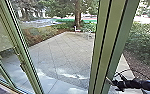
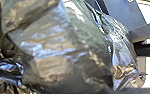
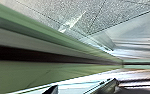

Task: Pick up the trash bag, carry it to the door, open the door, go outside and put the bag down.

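Observation:
At the lower right of the head view, my right gripper (image 1: 112, 82) is beside the green frame post (image 1: 103, 50), its arm coming in from the right. Whether it touches the post I cannot tell. A green-framed glass door (image 1: 24, 56) stands at the left of the head view. In the right wrist view, a long green frame member (image 3: 41, 72) runs close to the camera. The shiny, crumpled trash bag (image 2: 51, 50) is close to the camera in the left wrist view; how it is held is hidden.
Grey paving (image 1: 63, 52) lies outside beyond the frame, bordered by shrubs (image 1: 143, 42) and a tree trunk (image 1: 77, 12). A white chair-like object (image 1: 77, 29) stands at the far edge of the paving.

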